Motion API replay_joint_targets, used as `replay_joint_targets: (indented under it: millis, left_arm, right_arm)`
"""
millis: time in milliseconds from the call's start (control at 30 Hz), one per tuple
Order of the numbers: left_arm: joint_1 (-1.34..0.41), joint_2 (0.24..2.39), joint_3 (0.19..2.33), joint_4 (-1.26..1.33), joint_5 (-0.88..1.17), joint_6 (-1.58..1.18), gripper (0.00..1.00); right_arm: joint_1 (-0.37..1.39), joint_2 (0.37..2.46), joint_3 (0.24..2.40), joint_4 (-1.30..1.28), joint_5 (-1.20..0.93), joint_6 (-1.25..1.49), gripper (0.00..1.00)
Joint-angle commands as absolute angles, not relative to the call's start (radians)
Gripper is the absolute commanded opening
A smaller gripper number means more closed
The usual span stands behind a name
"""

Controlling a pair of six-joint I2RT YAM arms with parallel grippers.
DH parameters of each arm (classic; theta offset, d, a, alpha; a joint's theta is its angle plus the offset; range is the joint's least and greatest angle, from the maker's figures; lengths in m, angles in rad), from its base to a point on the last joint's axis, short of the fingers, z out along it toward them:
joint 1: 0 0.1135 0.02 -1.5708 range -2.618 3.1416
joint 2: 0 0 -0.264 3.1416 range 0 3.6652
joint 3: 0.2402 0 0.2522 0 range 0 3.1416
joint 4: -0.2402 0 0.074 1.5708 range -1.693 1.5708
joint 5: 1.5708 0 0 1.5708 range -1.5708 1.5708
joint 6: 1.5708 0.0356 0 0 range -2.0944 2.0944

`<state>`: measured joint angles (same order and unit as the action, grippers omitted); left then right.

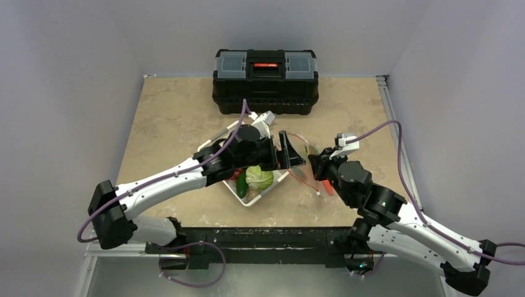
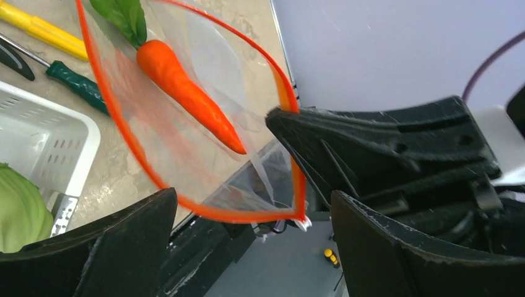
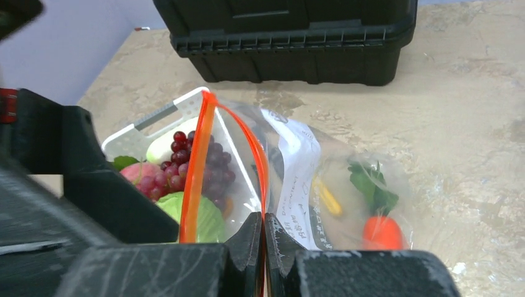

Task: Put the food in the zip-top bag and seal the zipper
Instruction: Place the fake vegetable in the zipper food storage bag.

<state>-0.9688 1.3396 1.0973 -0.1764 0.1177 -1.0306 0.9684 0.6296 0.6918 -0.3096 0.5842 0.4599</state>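
Just right of the white basket (image 1: 207,147), the right gripper (image 3: 264,247) is pinched together on the zipper (image 3: 197,167) of the zip-top bag (image 3: 297,179). The carrot (image 2: 186,93) lies inside the bag. The left gripper (image 2: 252,197), near the basket's right corner, stands wide apart and empty. The cabbage (image 1: 260,178) and grapes (image 3: 198,154) sit in the basket.

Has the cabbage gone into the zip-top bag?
No, the cabbage lies in the white basket in the top view, outside the zip-top bag.
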Motion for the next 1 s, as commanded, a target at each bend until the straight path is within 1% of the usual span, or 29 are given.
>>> replay_joint_targets:
  millis: [0,67,133,300,433,567,600,633,667,767,800,867,900,967]
  left_arm:
    - [-0.962,1.244,1.064,-0.131,0.190,-1.026,0.92]
    - [-0.962,1.216,1.067,-0.161,0.173,-1.007,0.89]
    - [-0.963,1.190,1.073,-0.203,0.151,-0.982,0.88]
    - [-0.962,1.156,1.063,-0.259,0.094,-0.960,0.89]
    - [-0.983,1.224,1.062,-0.238,0.127,-0.987,0.88]
    - [-1.013,1.307,1.077,-0.187,0.083,-1.009,0.89]
    - [-1.010,1.339,1.097,-0.184,0.087,-1.000,0.87]
    - [-1.003,1.377,1.127,-0.197,0.104,-0.986,0.84]
    - [-0.998,1.415,1.168,-0.202,0.132,-0.967,0.77]
    - [-0.993,1.518,1.290,-0.189,0.222,-0.936,0.43]
    - [-0.993,1.550,1.360,-0.190,0.261,-0.928,0.32]
    - [-0.993,1.605,1.481,-0.217,0.305,-0.907,0.20]
    - [-0.995,1.621,1.533,-0.230,0.323,-0.902,0.17]
    - [-1.000,1.623,1.594,-0.236,0.328,-0.904,0.15]
  right_arm:
    - [0.968,0.645,0.726,-0.315,0.636,0.434,0.00]
    - [0.968,0.648,0.725,-0.316,0.663,0.433,0.00]
    - [0.968,0.654,0.741,-0.323,0.686,0.442,0.00]
    - [0.968,0.685,0.806,-0.316,0.675,0.440,0.00]
    - [0.968,0.717,0.848,-0.347,0.675,0.455,0.00]
    - [0.968,0.696,0.850,-0.343,0.676,0.452,0.00]
    - [0.968,0.693,0.850,-0.348,0.679,0.451,0.00]
    - [0.968,0.690,0.846,-0.353,0.685,0.453,0.00]
    - [0.968,0.688,0.842,-0.360,0.694,0.455,0.00]
    - [0.968,0.697,0.855,-0.404,0.773,0.442,0.00]
    - [0.968,0.707,0.876,-0.435,0.809,0.452,0.00]
    - [0.968,0.733,0.953,-0.525,0.912,0.465,0.00]
    - [0.969,0.750,1.011,-0.601,0.953,0.513,0.00]
    - [0.969,0.755,1.101,-0.697,0.958,0.526,0.00]
